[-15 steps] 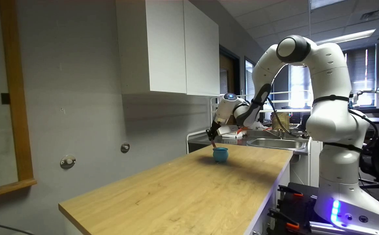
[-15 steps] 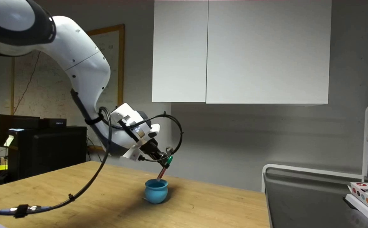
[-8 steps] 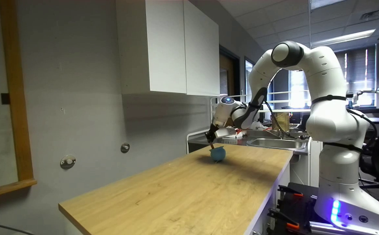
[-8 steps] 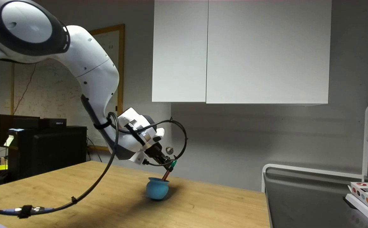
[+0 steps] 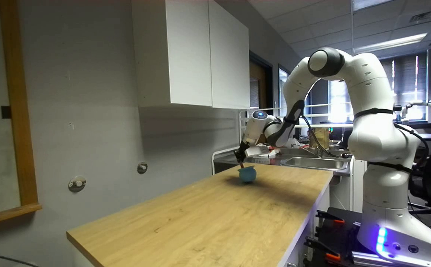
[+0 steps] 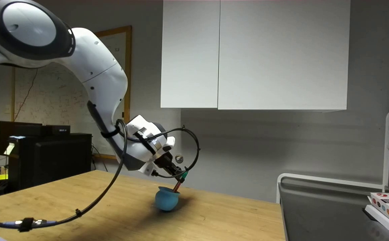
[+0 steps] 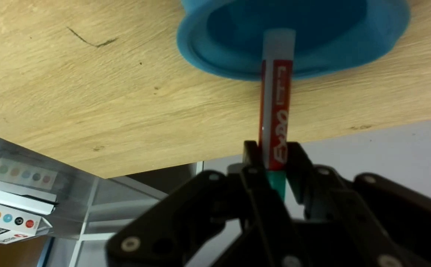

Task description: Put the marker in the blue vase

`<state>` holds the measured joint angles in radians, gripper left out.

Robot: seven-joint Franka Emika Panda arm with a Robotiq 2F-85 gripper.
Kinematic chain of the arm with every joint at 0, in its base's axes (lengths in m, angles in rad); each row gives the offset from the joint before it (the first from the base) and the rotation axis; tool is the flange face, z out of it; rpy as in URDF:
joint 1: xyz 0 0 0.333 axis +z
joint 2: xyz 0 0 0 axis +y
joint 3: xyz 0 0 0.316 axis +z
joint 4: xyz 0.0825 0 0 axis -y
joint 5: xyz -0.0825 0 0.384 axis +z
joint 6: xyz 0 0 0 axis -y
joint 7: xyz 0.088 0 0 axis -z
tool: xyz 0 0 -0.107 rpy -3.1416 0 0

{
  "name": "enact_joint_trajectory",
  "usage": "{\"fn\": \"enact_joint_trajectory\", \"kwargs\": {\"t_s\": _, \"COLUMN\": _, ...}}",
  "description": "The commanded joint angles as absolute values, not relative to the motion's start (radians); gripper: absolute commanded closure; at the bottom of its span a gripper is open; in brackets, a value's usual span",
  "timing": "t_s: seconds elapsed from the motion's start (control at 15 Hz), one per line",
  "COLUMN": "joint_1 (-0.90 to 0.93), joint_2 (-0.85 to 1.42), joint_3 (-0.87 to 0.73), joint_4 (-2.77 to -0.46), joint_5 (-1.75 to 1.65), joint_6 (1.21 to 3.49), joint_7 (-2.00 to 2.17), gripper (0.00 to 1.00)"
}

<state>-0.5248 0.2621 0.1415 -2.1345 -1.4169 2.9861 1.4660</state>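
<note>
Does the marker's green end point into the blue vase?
No, the marker points its pale end into the blue vase, its green end at the claw.

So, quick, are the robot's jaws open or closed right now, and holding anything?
Jaws: closed, holding the marker near its green end.

**Saw Grain and Sheen**

Looked smooth and matt on the blue vase (image 6: pixel 166 200), like plastic on the marker (image 7: pixel 274 107); showed wood grain across the tabletop (image 5: pixel 200 215) (marred by dark flecks), shiny metal on the sink (image 5: pixel 312 162).
</note>
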Motion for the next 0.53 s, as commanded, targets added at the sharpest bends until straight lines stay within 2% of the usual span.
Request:
{"fn": "enact_joint_trajectory", "kwargs": {"t_s": 0.0, "joint_1": -0.524, "joint_2": 0.228, "joint_3": 0.129, "joint_4": -2.167, "joint_5": -1.48, "joint_6": 3.014, "joint_7": 1.541, "gripper": 0.88}}
{"fn": "enact_joint_trajectory", "kwargs": {"t_s": 0.47, "joint_1": -0.515, "joint_2": 0.166, "joint_3": 0.134, "joint_4": -2.243, "joint_5": -1.602, "joint_6": 3.041, "joint_7": 1.671, "gripper": 0.88}}
